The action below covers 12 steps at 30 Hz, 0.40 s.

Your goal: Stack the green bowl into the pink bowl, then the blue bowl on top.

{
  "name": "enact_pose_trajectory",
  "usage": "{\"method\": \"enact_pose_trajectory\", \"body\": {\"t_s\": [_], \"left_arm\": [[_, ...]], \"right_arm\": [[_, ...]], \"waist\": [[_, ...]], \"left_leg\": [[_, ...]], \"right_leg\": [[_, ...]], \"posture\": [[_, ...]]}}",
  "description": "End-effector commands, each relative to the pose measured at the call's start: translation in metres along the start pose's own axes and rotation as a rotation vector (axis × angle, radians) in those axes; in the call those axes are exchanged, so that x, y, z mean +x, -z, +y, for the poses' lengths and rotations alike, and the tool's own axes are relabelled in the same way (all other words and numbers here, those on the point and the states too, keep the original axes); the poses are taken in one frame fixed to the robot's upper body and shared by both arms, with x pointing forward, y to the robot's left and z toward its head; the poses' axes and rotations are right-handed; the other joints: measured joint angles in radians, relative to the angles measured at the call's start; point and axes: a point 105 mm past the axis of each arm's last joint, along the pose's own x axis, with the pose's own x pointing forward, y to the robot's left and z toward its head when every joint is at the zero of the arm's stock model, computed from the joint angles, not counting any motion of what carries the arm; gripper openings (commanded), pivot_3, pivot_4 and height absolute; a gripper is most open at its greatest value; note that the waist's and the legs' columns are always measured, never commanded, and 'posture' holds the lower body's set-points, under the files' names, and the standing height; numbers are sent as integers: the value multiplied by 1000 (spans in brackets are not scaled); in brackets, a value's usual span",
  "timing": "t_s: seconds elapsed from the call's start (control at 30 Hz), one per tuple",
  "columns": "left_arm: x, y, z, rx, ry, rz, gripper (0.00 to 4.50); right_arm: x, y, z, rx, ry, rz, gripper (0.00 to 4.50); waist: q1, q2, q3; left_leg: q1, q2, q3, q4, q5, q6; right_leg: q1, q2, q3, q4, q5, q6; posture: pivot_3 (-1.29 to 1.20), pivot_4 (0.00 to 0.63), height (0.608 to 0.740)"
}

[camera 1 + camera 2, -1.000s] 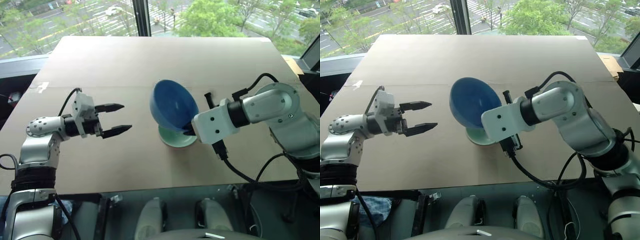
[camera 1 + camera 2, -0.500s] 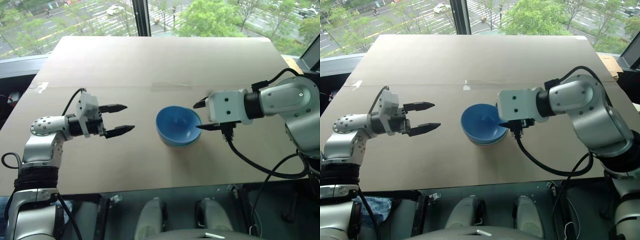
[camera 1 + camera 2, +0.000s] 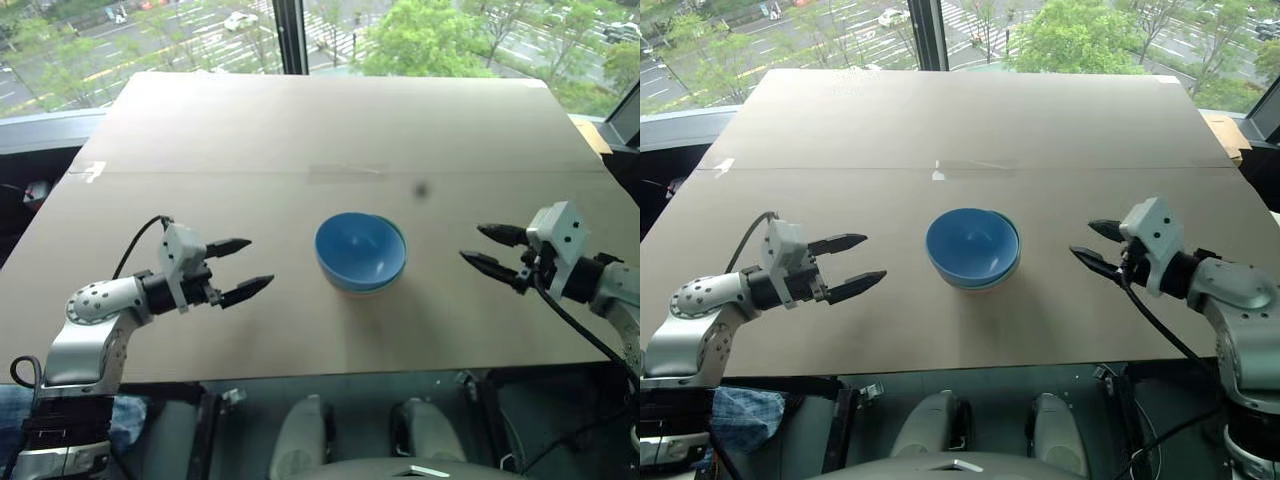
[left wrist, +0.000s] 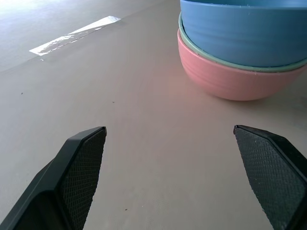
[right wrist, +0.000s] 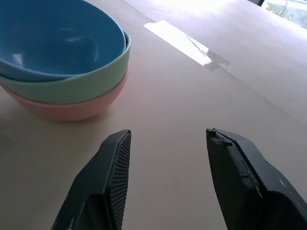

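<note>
The three bowls stand nested in the middle of the table. The blue bowl (image 3: 360,247) is on top, the green bowl (image 5: 91,76) shows as a rim beneath it, and the pink bowl (image 4: 230,79) is at the bottom. My left gripper (image 3: 241,269) hovers to the left of the stack, open and empty. To the right of the stack my right gripper (image 3: 489,250) is also open and holds nothing. Both point toward the bowls with a clear gap between them and the stack.
The brown table (image 3: 300,130) stretches wide behind the bowls, with a strip of clear tape (image 3: 345,172) across its seam. A small white tape mark (image 3: 92,172) lies near the left edge. Windows rise beyond the far edge.
My right gripper let go of the blue bowl, which now sits tilted on the stack, and drew away to the right. The left gripper pulled back slightly toward me.
</note>
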Motion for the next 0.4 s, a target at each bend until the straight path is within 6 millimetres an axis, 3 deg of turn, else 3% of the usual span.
{"method": "enact_pose_trajectory", "body": {"t_s": [0.03,0.27,0.4], "left_arm": [[-6,-8,-3,10,-47,-32,4500],[-8,-2,-18,1,-84,-52,4500],[-8,-3,-19,7,-102,-63,4500]], "right_arm": [[-22,3,-7,-11,57,-83,2602],[-39,36,-6,39,112,-72,2602],[-40,44,-2,56,92,-78,2602]], "waist": [[-1,0,0],[-1,0,0],[0,0,0]], "left_leg": [[0,0,0,0,0,0],[0,0,1,0,0,0],[1,0,1,0,0,0]], "right_leg": [[0,0,0,0,0,0],[0,0,1,0,0,0],[1,0,1,0,0,0]], "posture": [[0,150,740],[0,150,740],[0,150,740]]}}
